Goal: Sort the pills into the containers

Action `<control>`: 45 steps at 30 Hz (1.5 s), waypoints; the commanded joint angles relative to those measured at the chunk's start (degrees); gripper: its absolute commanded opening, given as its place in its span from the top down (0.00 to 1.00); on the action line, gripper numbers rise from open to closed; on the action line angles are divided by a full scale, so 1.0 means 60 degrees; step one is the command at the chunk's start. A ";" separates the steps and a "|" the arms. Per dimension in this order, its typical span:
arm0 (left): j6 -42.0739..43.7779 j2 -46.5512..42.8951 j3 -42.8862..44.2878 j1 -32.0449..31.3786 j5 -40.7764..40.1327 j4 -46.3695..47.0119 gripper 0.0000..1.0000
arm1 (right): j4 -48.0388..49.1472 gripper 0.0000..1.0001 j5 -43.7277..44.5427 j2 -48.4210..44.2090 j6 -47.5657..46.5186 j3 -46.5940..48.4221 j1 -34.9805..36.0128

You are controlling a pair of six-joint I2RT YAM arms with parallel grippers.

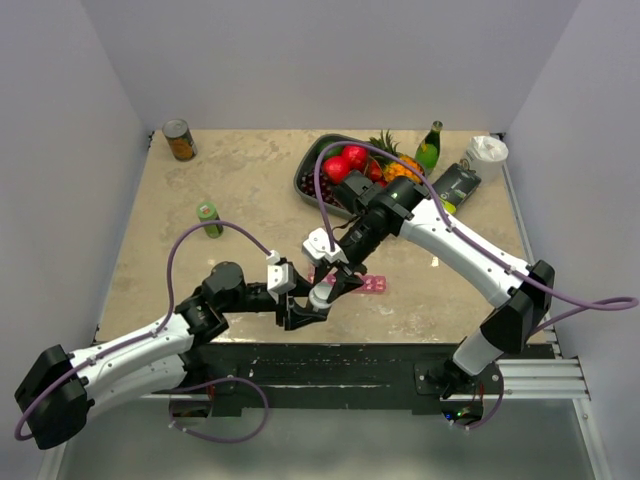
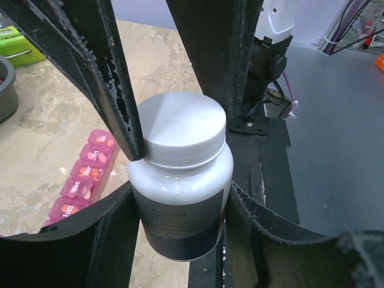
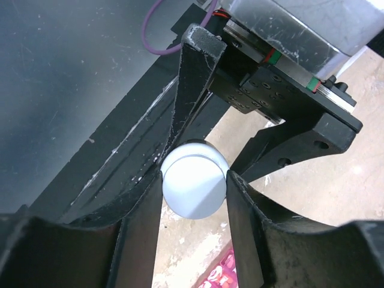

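Observation:
A white pill bottle (image 2: 180,198) with a dark label and a white ribbed cap (image 2: 180,129) is held upright above the table's near edge. My left gripper (image 2: 180,225) is shut on the bottle's body. My right gripper (image 3: 193,191) is shut on the cap (image 3: 193,187) from above, and its fingers (image 2: 114,78) show in the left wrist view. From the top, both grippers (image 1: 305,308) (image 1: 335,285) meet at the bottle (image 1: 322,295). The pink containers strip (image 2: 84,180) lies on the table behind the bottle, with orange pills showing inside. It also shows in the top view (image 1: 372,284).
A grey fruit tray (image 1: 312,185) stands at the back centre. A tin can (image 1: 179,140) is at the back left and a small green can (image 1: 208,219) at mid left. A green bottle (image 1: 429,148), a white cup (image 1: 487,152) and a dark packet (image 1: 458,183) are at the back right.

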 commanded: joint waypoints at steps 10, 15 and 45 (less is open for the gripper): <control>0.0441 -0.0881 0.0031 0.0106 -0.3248 0.2021 1.00 | 0.3619 0.78 0.1578 -0.0481 0.5945 -0.1103 0.0050; 0.1202 -0.0238 0.0133 -0.0245 -0.6416 0.3076 1.00 | 0.6933 0.93 0.4567 -0.0087 1.0973 -0.2510 -0.1046; 0.0384 -0.0222 0.0426 -0.0290 -0.0724 0.0689 1.00 | -0.0535 0.07 -0.0266 -0.1185 -0.0961 -0.0402 -0.1181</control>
